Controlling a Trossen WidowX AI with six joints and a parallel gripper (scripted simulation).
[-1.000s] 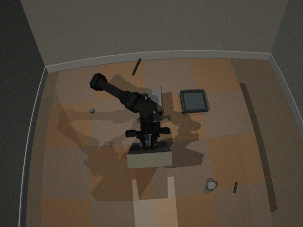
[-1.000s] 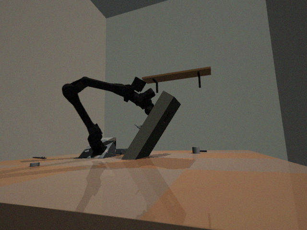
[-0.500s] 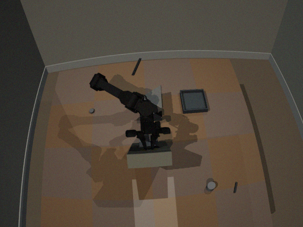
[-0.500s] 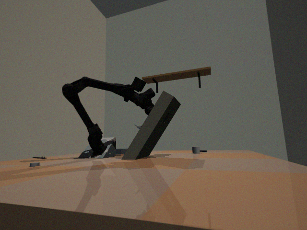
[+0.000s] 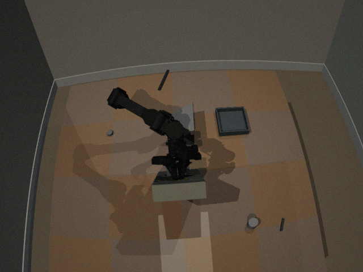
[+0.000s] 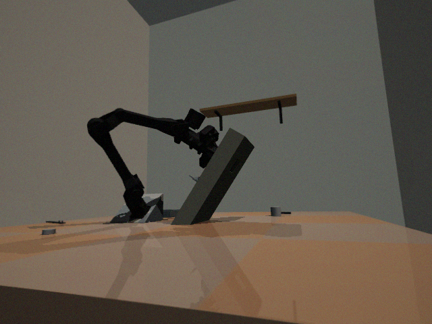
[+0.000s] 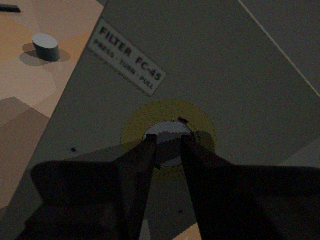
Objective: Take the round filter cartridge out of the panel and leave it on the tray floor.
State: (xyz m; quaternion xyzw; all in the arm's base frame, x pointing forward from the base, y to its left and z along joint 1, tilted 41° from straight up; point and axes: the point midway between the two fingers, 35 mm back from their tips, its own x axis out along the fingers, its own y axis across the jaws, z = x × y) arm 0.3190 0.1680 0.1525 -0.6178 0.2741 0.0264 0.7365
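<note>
The filter cartridge [image 7: 167,128] is a round light-grey face inside a yellow ring on the leaning service panel [image 5: 179,191] [image 6: 209,181] [image 7: 225,75]. It looks seated in the panel; its depth is hard to judge. My gripper [image 5: 177,177] [image 7: 167,138] is shut on the cartridge, with its two dark fingertips at the face's left and right, where they cover the slots. The wrist view is turned relative to the panel's label. The panel hides the fingertips in the exterior view. The tray [image 5: 233,134] [image 6: 171,212], square and blue-grey, stands beyond the panel, to the right in the top view.
A grey cylinder [image 5: 253,222] [image 6: 275,211] [image 7: 46,47] stands near a short dark bar [image 5: 282,224]. A small grey disc [image 5: 109,132] [image 6: 48,231] lies left of the arm. A longer dark bar [image 5: 163,80] lies at the back. A wall shelf [image 6: 251,106] hangs behind.
</note>
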